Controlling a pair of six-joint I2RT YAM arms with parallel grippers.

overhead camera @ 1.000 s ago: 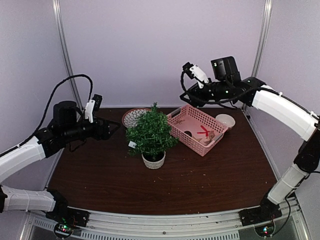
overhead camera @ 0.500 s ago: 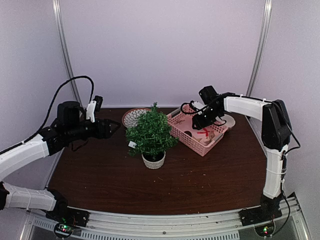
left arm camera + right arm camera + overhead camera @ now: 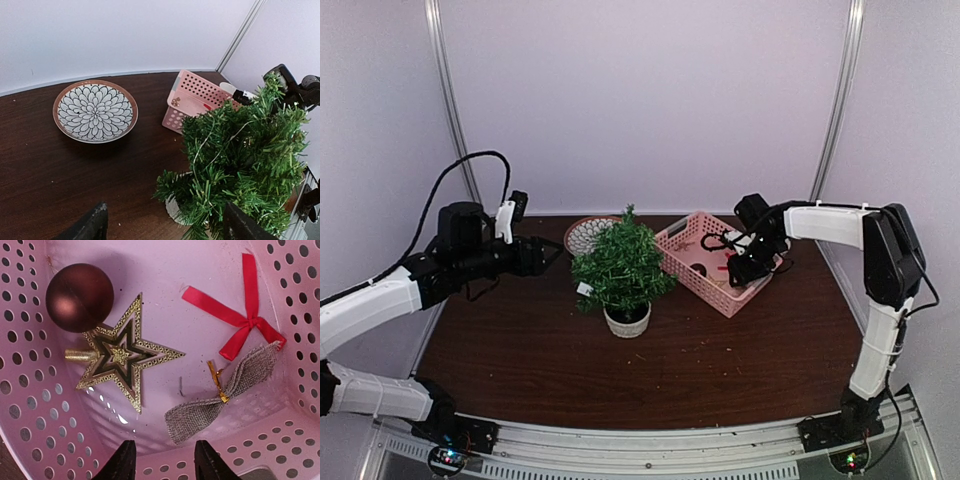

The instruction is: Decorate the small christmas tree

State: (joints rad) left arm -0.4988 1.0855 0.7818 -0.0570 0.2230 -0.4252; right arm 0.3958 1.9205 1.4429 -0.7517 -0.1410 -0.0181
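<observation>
The small christmas tree [image 3: 623,265], bushy and dark green in a whitish pot [image 3: 627,321], stands mid-table; a thin wire runs over its branches [image 3: 240,160]. Right of it is a pink perforated basket [image 3: 692,240]. My right gripper [image 3: 740,268] reaches down into it. In the right wrist view the gripper [image 3: 162,460] is open and holds nothing, just short of a burlap bow [image 3: 225,392]. A gold star [image 3: 120,356], a brown ball [image 3: 79,297] and a red ribbon bow [image 3: 240,320] also lie in the basket. My left gripper [image 3: 552,253] hovers open left of the tree.
A patterned bowl [image 3: 588,234] with a brown rim [image 3: 95,111] sits behind and left of the tree, close to the basket's left corner [image 3: 175,102]. The basket walls [image 3: 30,390] close in around the right fingers. The dark wooden tabletop [image 3: 720,350] runs to the front.
The right arm came down from above the basket into it, and its jaws narrowed. The left arm has barely moved.
</observation>
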